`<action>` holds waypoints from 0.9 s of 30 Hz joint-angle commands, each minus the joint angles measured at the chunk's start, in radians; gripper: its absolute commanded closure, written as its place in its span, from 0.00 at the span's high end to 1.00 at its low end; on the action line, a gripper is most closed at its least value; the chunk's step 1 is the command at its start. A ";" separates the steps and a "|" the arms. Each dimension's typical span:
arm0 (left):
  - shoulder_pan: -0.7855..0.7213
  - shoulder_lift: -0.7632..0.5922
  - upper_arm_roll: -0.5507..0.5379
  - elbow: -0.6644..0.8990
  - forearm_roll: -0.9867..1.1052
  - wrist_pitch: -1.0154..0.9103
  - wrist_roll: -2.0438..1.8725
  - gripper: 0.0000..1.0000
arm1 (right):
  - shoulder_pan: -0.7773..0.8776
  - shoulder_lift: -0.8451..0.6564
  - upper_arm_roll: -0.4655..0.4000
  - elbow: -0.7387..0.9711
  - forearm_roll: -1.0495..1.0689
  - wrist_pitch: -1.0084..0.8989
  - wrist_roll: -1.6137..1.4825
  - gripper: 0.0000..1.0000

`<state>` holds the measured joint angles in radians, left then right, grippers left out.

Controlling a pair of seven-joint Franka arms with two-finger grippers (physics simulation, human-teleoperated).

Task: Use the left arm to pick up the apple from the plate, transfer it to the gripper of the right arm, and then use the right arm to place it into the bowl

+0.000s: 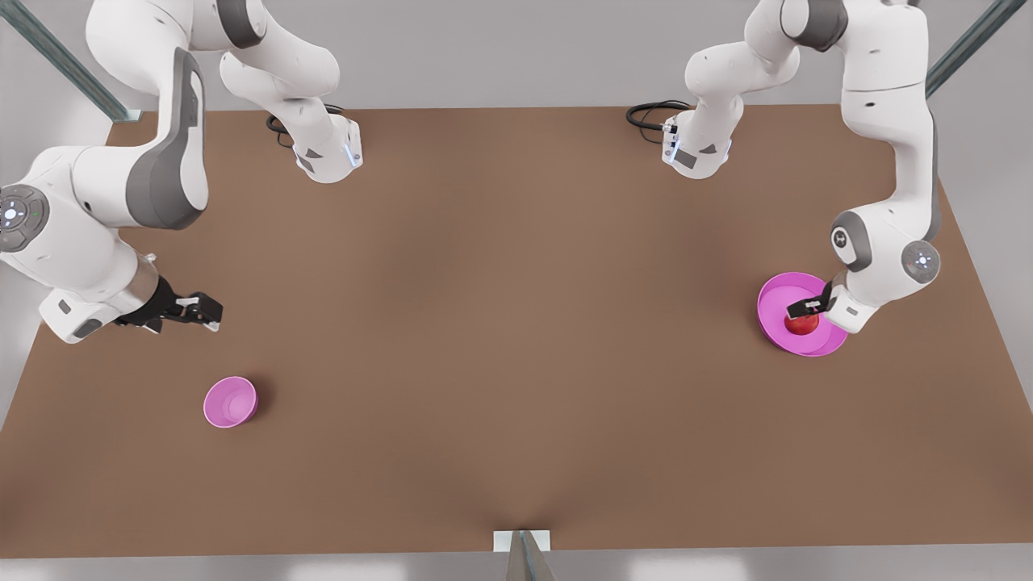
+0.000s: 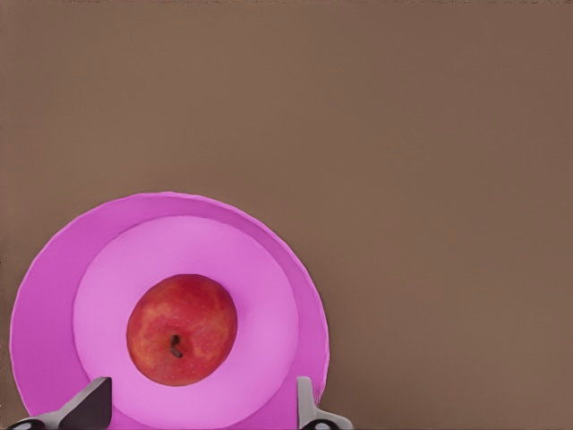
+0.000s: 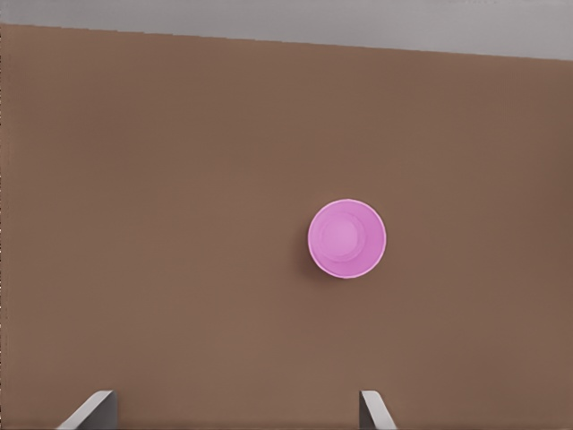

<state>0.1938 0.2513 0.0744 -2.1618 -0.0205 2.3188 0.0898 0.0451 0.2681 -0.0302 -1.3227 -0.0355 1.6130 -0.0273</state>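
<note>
One apple [image 2: 182, 330] on one plate [image 2: 45, 296], left gripper [image 2: 201, 408] seemingly open above it; right gripper [image 3: 235, 410] open, one bowl [image 3: 347, 238] apart

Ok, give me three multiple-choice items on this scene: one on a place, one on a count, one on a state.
1. Where is the apple?
A on the plate
B in the bowl
C on the bare table

2. How many pink dishes are on the table?
A one
B two
C three

3. The left gripper is:
A shut on the apple
B open over the apple
C over the bowl

Answers: 1 A, the apple sits at the plate's centre. 2 B, plate and bowl. 3 B, its jaws stand apart with the apple between them; the right gripper waits open near the bowl.
</note>
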 commanded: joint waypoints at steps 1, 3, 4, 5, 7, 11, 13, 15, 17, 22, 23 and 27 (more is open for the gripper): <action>0.001 0.005 0.005 -0.001 0.002 0.068 0.080 1.00 | 0.002 -0.001 0.001 0.000 0.003 -0.001 0.007 1.00; 0.001 0.020 0.007 -0.001 0.002 0.097 0.082 1.00 | -0.002 -0.001 -0.001 0.000 0.019 -0.001 0.009 1.00; 0.015 0.040 0.007 0.000 0.002 0.100 0.082 1.00 | -0.008 -0.001 -0.001 0.000 0.026 -0.001 0.007 1.00; 0.021 0.060 0.007 0.000 0.002 0.120 0.087 1.00 | -0.007 -0.001 -0.001 0.000 0.025 -0.001 0.007 1.00; 0.033 0.077 0.007 -0.001 0.002 0.134 0.090 1.00 | -0.008 -0.001 -0.001 -0.001 0.025 -0.001 0.007 1.00; 0.033 0.117 0.007 0.000 0.002 0.180 0.088 1.00 | -0.010 -0.001 -0.001 -0.001 0.026 -0.001 0.004 1.00; 0.033 0.135 0.005 0.000 0.001 0.188 0.088 1.00 | -0.010 -0.001 -0.001 -0.001 0.025 -0.001 0.004 1.00; 0.033 0.152 0.005 0.000 0.001 0.205 0.088 1.00 | -0.014 -0.001 -0.002 -0.001 0.026 -0.001 0.001 1.00; 0.035 0.169 0.005 0.000 0.001 0.212 0.088 1.00 | -0.016 -0.001 -0.002 -0.001 0.034 -0.001 -0.002 1.00; 0.033 0.169 0.005 -0.029 -0.001 0.212 0.088 1.00 | -0.028 0.000 -0.002 -0.001 0.043 -0.001 -0.003 1.00; 0.033 0.169 0.005 -0.030 -0.001 0.212 0.088 1.00 | -0.028 0.000 -0.001 -0.001 0.043 -0.001 -0.005 1.00; 0.033 0.169 0.005 -0.035 0.001 0.212 0.088 1.00 | -0.030 0.000 -0.002 -0.001 0.043 -0.001 -0.006 1.00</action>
<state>0.2270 0.4211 0.0797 -2.1970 -0.0229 2.5244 0.1638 0.0150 0.2703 -0.0321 -1.3249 0.0063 1.6126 -0.0275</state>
